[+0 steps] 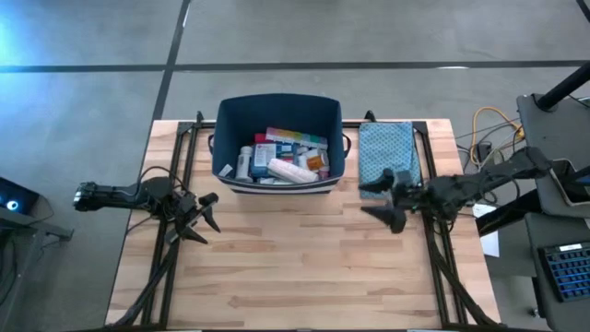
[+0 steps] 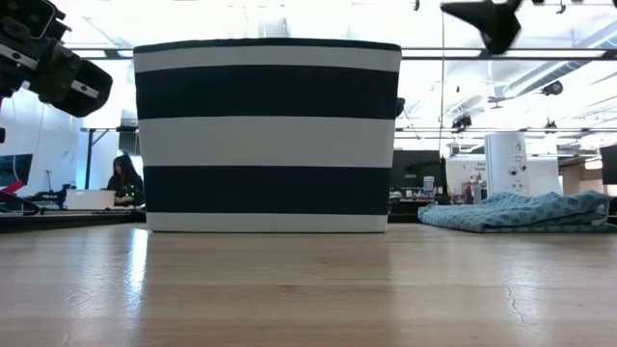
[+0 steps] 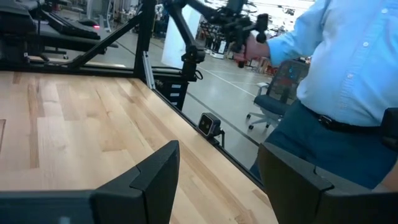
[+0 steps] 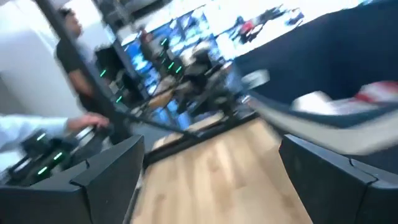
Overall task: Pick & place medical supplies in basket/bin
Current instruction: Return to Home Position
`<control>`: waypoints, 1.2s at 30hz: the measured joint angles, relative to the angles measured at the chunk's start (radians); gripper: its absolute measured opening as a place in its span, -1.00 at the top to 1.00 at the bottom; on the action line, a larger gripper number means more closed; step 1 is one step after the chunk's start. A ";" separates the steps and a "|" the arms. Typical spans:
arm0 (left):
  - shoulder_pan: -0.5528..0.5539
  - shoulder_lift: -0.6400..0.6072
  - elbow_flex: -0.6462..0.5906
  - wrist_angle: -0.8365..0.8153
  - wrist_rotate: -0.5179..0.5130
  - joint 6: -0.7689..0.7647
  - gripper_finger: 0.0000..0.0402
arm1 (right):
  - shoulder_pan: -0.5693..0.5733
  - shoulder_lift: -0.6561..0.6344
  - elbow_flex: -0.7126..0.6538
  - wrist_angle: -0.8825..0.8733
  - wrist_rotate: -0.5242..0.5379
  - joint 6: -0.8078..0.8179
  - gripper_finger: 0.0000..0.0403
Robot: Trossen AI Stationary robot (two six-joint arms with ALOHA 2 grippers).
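Note:
The dark navy bin (image 1: 278,109) stands at the table's far middle, and the medical supplies (image 1: 281,159) lie inside it: white bottles, a tube, coloured boxes. In the low view the bin (image 2: 267,135) shows as navy with white stripes. My left gripper (image 1: 205,218) hovers open over the table's left part, with nothing between its fingers. My right gripper (image 1: 383,200) hovers open right of the bin, beside the teal pouch (image 1: 387,150), and holds nothing. Its fingers (image 4: 106,171) frame bare wood in the right wrist view.
The teal patterned cloth pouch (image 2: 521,210) lies at the far right of the table. A person in a light blue shirt (image 3: 348,56) stands by the table's edge. The wooden top (image 1: 295,267) in front of the bin is bare.

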 joint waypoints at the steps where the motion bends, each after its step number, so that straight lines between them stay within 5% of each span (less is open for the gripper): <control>1: 0.000 0.000 0.000 0.000 0.000 0.000 0.01 | 0.000 -0.039 -0.030 0.001 0.020 -0.003 -0.79; 12: 0.003 0.000 0.000 0.000 0.000 0.000 0.01 | -0.029 -0.263 -0.316 -0.063 0.162 0.163 -0.79; 19: 0.003 0.000 0.000 0.000 0.000 0.000 0.01 | -0.028 -0.277 -0.458 -0.059 0.164 0.168 -0.79; 25: 0.005 0.000 0.000 0.000 0.000 0.000 0.01 | -0.028 -0.278 -0.465 -0.195 0.160 0.159 -0.79; 36: 0.010 0.000 0.000 0.000 0.000 0.000 0.01 | -0.131 -0.640 -0.465 -0.198 0.158 0.154 -0.79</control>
